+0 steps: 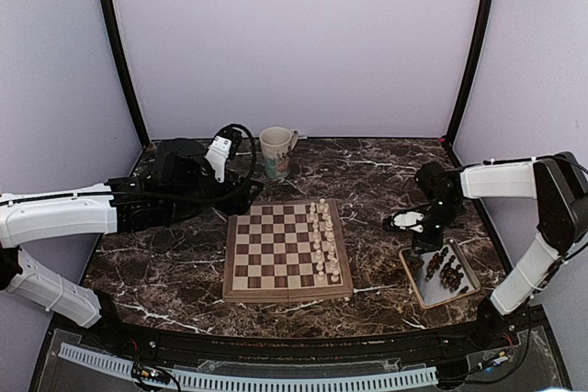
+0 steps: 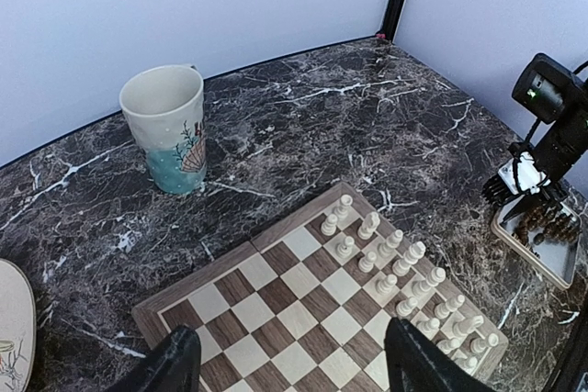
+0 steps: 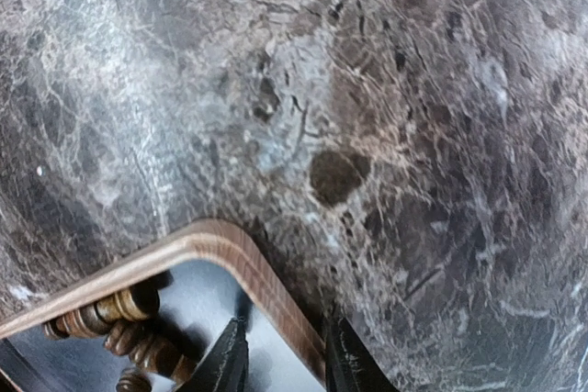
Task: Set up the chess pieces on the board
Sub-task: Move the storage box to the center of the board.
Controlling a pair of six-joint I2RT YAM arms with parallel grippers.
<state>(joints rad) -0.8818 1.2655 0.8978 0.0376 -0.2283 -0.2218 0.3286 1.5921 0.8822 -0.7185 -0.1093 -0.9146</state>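
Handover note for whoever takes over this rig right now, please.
Left gripper: open, empty, hovering by the board.
Right gripper: fingers straddle the tray rim; grip unclear.
Dark chess pieces: lying in the tray, none on the board.
Done: cream chessmen stand in two files on the board's right side.
Left: place every dark piece.

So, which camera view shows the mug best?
The left wrist view: the mug stands large and upright there, with its rim and its blue painted lower part clear. The top external view shows it only small, past the far edge of the board. The right wrist view does not show it.
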